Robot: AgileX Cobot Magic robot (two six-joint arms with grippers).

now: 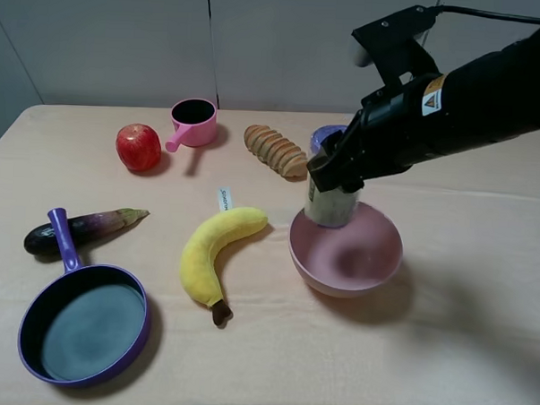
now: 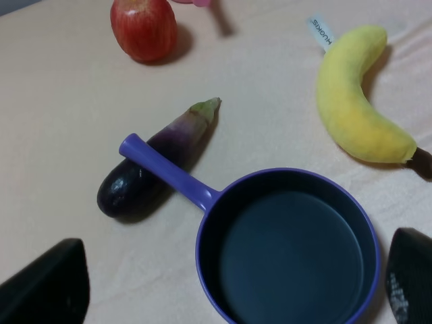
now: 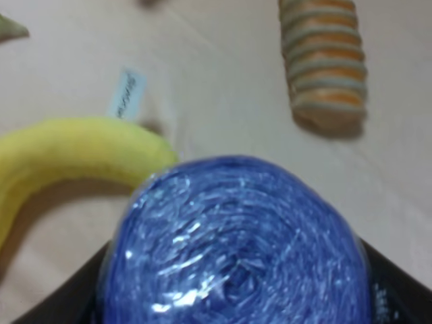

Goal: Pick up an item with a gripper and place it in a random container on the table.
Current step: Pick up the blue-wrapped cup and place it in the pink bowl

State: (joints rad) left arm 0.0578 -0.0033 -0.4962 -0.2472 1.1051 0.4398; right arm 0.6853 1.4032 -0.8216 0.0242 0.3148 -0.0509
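Right claw (image 1: pixel 329 180) pinches the canister (image 1: pixel 334 210) near its top, holding it upright over the far left rim of the pink bowl (image 1: pixel 375 265), probably so it goes in standing. Bread loaf (image 1: pixel 274 150) sits just behind, banana (image 1: pixel 216 251) to the left.

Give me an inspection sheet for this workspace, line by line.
Surface: beige table, no spills seen.
Job's things: canister upright at the pink bowl far rim; contact unclear.
Clutter: apple, pink pot, bread loaf, banana, eggplant, purple pan.
Grippers: right gripper shut on canister; left gripper open, pan in its view.
Cables: black cable above right arm.
Surroundings: pale wall panels.
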